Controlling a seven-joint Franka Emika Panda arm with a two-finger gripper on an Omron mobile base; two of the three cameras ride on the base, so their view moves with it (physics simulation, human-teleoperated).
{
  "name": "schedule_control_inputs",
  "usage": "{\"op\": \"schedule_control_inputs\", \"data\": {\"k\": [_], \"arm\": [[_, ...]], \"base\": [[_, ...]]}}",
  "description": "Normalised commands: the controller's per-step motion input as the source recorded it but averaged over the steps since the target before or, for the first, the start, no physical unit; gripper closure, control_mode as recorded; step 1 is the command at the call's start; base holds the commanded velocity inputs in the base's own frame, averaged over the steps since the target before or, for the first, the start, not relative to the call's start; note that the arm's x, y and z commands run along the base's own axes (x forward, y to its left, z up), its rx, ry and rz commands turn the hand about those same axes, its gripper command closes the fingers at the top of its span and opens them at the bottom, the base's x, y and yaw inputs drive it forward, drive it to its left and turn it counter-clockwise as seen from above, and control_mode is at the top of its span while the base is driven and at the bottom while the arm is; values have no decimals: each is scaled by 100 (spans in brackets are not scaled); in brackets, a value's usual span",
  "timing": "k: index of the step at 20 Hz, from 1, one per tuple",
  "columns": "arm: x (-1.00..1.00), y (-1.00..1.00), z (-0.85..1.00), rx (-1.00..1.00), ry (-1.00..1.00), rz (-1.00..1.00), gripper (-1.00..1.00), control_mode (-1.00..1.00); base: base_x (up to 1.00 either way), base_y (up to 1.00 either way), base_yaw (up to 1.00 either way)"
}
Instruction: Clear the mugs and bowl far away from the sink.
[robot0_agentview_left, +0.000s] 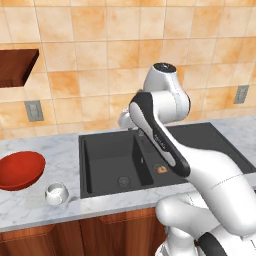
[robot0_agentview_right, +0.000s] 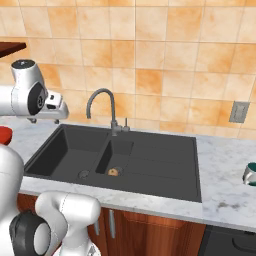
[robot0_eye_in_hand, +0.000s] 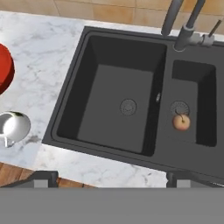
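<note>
The sink (robot0_eye_in_hand: 144, 105) fills the centre of my hand view, and I'm hovering over its large basin with the gripper (robot0_eye_in_hand: 111, 177) at the bottom edge, its tips set wide apart and nothing between them. My worry is that the arm hangs above the basin, not above anything I need.

The bowl (robot0_agentview_left: 19, 169) sits at the left edge of the left base view, well apart from the sink, so I judge it done.

The white mug (robot0_agentview_left: 56, 193) stands just beside the bowl, low left, yet near the sink's rim. It may not count as far enough, and a careless sweep from here could knock it.

The silvery mug (robot0_agentview_right: 250, 173) is at the far right edge of the right base view. It is cut by the frame, so reaching it risks a blind grasp.

A small round fruit (robot0_eye_in_hand: 181, 122) lies in the small basin. I must not mistake it for a target.
</note>
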Motion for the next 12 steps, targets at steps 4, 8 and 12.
{"op": "schedule_control_inputs", "data": {"k": [4,8,12], "arm": [[-13,57,-6,4,1,5,-100,-100],[-19,49,-6,0,4,10,-100,-100],[-28,41,-3,-3,5,11,-100,-100]], "base": [[0,0,0],[0,0,0],[0,0,0]]}}
